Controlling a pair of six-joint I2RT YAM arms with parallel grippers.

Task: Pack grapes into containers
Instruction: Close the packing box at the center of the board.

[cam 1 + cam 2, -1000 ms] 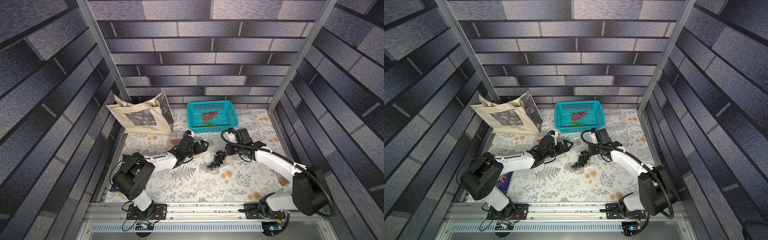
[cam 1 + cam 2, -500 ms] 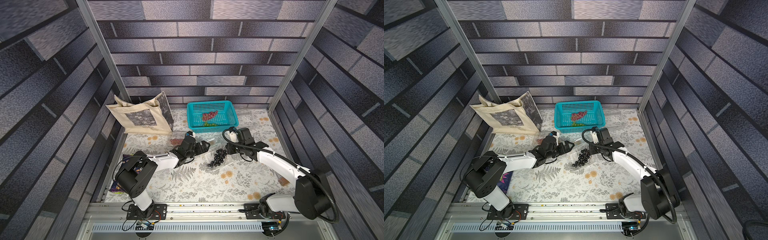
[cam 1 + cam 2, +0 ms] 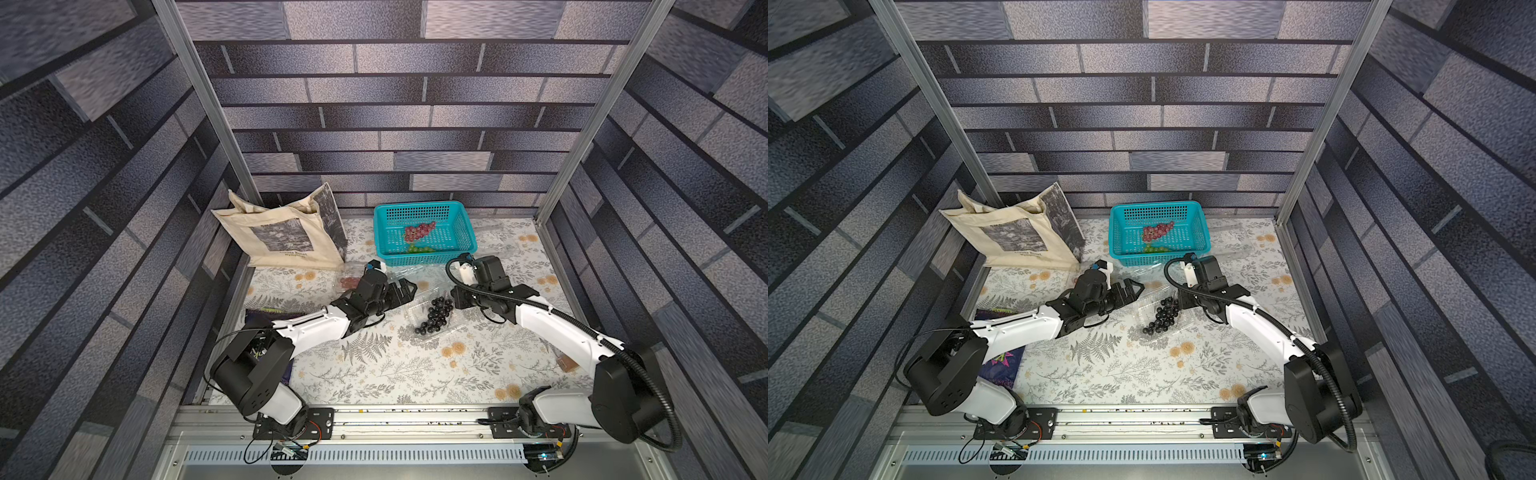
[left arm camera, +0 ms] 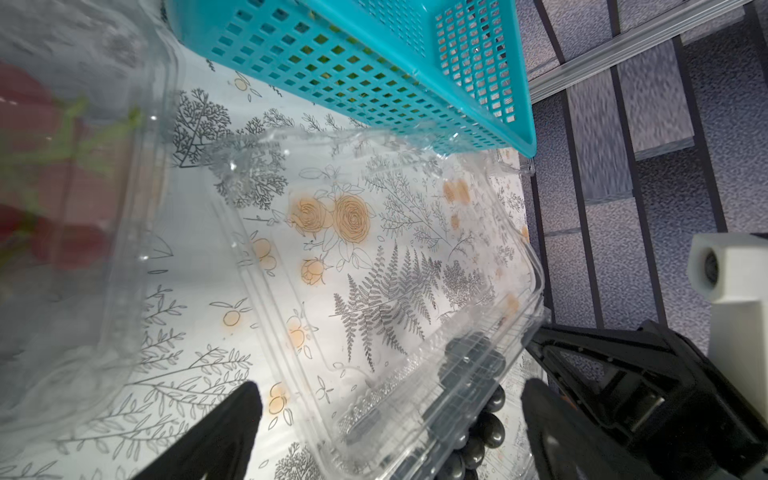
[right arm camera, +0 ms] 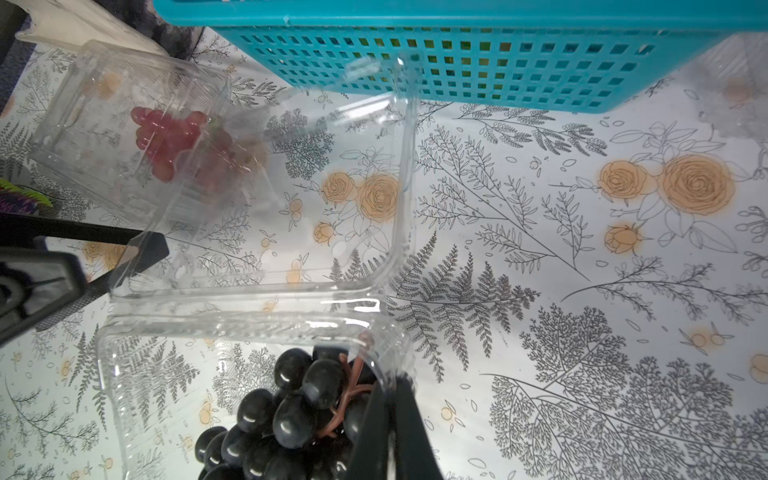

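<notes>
A clear container (image 3: pixel 432 320) (image 3: pixel 1160 320) on the floral cloth holds dark grapes (image 3: pixel 434 316) (image 5: pixel 291 415). Its lid (image 4: pixel 374 270) (image 5: pixel 270 208) is swung open. My right gripper (image 5: pixel 390 419) (image 3: pixel 455 299) is shut on that container's corner rim. My left gripper (image 4: pixel 390 399) (image 3: pixel 405 289) stands open, its fingertips (image 4: pixel 245 403) on either side of the lid's hinge end, apart from it. A second container (image 5: pixel 104 124) (image 3: pixel 351 280) behind the left wrist holds red grapes (image 5: pixel 166 141). Red grapes (image 3: pixel 417 232) and green grapes (image 3: pixel 419 249) lie in the teal basket (image 3: pixel 415 206).
A beige tote bag (image 3: pixel 282 232) leans at the back left. Faint clear containers (image 3: pixel 492 228) sit right of the basket. A dark packet (image 3: pixel 1000 357) lies by the left arm's base. Metal posts and brick-pattern walls close in the cloth on three sides.
My left gripper has risen slightly. The right gripper keeps its hold in the same place.
</notes>
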